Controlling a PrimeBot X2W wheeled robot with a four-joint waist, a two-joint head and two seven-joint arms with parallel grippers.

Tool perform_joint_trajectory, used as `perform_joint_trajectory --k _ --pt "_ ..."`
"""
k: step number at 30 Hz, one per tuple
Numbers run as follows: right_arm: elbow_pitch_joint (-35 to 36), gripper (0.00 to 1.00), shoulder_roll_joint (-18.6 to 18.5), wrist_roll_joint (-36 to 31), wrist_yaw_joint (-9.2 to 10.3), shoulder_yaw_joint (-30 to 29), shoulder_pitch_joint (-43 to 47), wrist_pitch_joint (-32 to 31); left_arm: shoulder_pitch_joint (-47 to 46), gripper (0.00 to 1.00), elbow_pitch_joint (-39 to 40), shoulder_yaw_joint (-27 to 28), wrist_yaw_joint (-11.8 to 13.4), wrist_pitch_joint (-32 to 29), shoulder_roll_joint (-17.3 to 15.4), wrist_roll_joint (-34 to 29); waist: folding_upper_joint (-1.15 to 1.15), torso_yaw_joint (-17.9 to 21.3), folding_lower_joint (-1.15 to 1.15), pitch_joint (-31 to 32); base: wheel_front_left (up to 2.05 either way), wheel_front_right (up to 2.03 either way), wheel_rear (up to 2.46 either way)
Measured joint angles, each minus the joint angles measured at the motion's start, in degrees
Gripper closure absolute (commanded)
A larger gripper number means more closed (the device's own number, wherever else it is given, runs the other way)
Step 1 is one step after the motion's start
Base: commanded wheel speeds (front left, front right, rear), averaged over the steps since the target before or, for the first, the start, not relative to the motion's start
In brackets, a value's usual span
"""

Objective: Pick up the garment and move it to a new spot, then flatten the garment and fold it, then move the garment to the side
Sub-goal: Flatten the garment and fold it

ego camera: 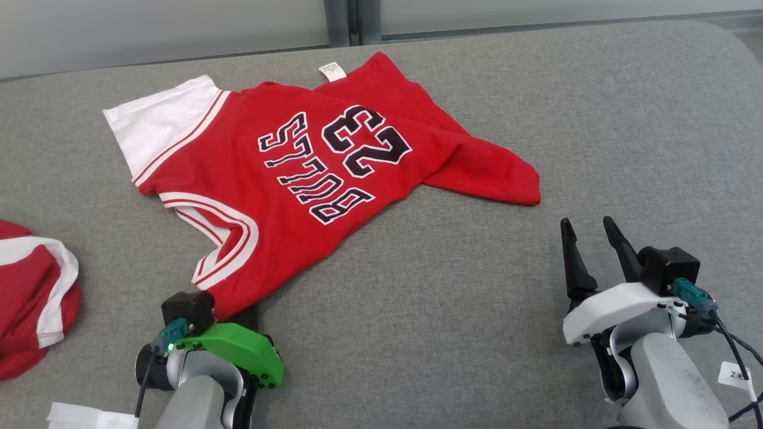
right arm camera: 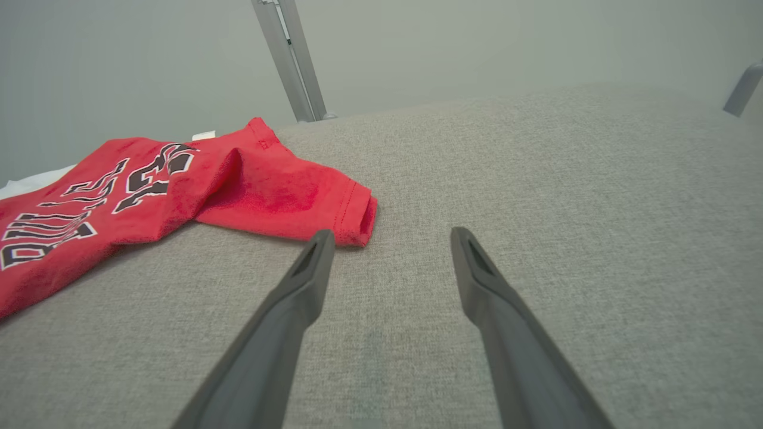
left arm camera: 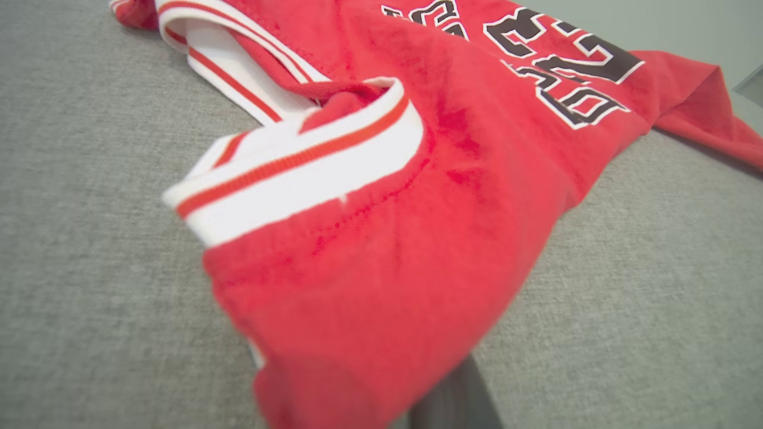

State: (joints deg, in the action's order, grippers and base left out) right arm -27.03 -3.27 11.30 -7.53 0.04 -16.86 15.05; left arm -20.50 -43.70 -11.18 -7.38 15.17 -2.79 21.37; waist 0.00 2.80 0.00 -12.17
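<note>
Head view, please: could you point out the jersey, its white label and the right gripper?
jersey [ego camera: 334,156], head view, on the black lettering.
white label [ego camera: 332,71], head view, middle of the tag at the far edge.
right gripper [ego camera: 586,223], head view, midway between the tips of its open jaws.

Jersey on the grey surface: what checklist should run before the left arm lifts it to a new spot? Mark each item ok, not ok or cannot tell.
1. Left gripper shut on the near corner of the jersey: ok.
2. How much cloth is pinched: cannot tell, the fabric hides the grip.
3. Right gripper open, empty, apart from the red sleeve: ok.
4. Jersey apart from the other red garment at the left edge: ok.
5. Bare grey surface to the right for a new spot: ok.
</note>
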Motion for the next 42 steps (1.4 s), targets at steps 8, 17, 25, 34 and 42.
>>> perform_joint_trajectory --k 8,17,25,34,42 --pt "-0.9 0.00 0.3 1.0 0.00 -0.5 1.6 0.0 4.8 1.00 1.5 -3.0 0.0 0.0 0.0 -0.4 0.00 -3.2 0.00 2.7 0.00 0.00 0.00" --pt "-1.5 0.00 0.4 3.2 0.00 -0.8 4.8 0.0 11.5 1.00 3.5 -7.3 0.0 0.0 0.0 -0.4 0.00 -8.7 0.00 7.0 0.00 0.00 0.00" --pt "-1.7 0.00 0.4 4.3 0.00 -0.6 6.0 0.0 15.8 1.00 8.6 -0.8 0.0 0.0 -1.9 -0.7 0.00 -13.3 0.00 10.4 0.00 0.00 0.00" --pt "-2.2 0.00 0.4 3.4 0.00 -1.6 6.5 0.0 19.0 0.00 13.1 7.0 1.3 0.0 -2.7 -4.4 0.00 -15.5 0.00 12.0 0.00 0.00 0.00" --pt "-3.9 0.00 0.4 2.0 0.00 -2.6 6.9 0.0 19.5 0.00 13.7 7.5 1.1 0.0 -0.7 -6.0 0.00 -15.3 0.00 10.9 0.00 0.00 0.00"
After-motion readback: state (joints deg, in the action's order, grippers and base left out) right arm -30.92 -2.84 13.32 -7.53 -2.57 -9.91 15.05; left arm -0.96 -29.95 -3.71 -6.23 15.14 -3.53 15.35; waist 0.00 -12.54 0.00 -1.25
